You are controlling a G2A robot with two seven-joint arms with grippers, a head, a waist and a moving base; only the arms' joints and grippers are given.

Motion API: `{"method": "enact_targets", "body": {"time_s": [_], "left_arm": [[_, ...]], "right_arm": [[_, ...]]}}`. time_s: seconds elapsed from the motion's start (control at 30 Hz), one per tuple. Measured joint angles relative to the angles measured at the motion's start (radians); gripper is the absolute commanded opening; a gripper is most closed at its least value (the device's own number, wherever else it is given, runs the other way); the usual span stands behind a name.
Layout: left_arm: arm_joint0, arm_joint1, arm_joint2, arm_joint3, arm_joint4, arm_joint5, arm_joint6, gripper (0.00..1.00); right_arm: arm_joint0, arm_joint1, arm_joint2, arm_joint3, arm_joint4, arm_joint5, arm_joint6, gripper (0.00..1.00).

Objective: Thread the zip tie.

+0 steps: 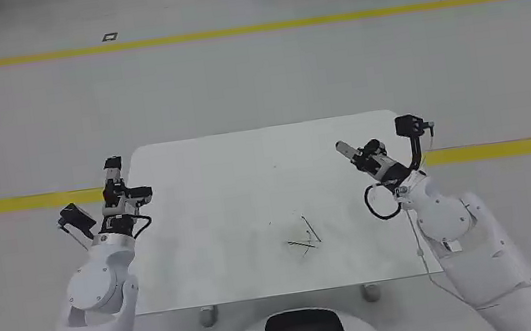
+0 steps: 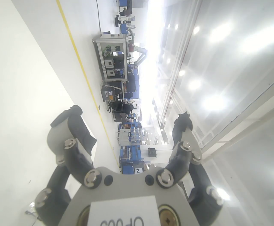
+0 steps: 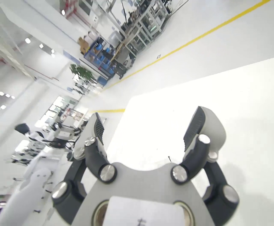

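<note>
Thin dark zip ties [image 1: 304,235] lie crossed on the white table [image 1: 248,188], near its front edge and a little right of the middle. My left gripper [image 1: 112,172] hangs at the table's left edge, well away from the ties; in the left wrist view this gripper [image 2: 128,113] is open and holds nothing. My right gripper [image 1: 346,150] is over the table's right side, behind and to the right of the ties. In the right wrist view it [image 3: 149,119] is open and empty, and a dark tip of a zip tie [image 3: 169,158] shows on the table below it.
The table stands on a pale floor with yellow lines [image 1: 248,30] behind it and at both sides. Racks and benches [image 3: 137,42] stand far off in the room. The table's back half is bare.
</note>
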Motion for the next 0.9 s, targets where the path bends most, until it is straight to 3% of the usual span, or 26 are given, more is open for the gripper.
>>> {"method": "enact_targets", "body": {"time_s": [0.67,0.9], "left_arm": [[0.0,0.0,0.0,0.0,0.0,0.0,0.0,1.0],[0.0,0.0,0.0,0.0,0.0,0.0,0.0,1.0]], "right_arm": [[0.003,0.001,-0.013,0.005,-0.022,-0.01,0.014,1.0],[0.148,-0.005,-0.136,0.045,-0.23,-0.019,0.184,1.0]]}}
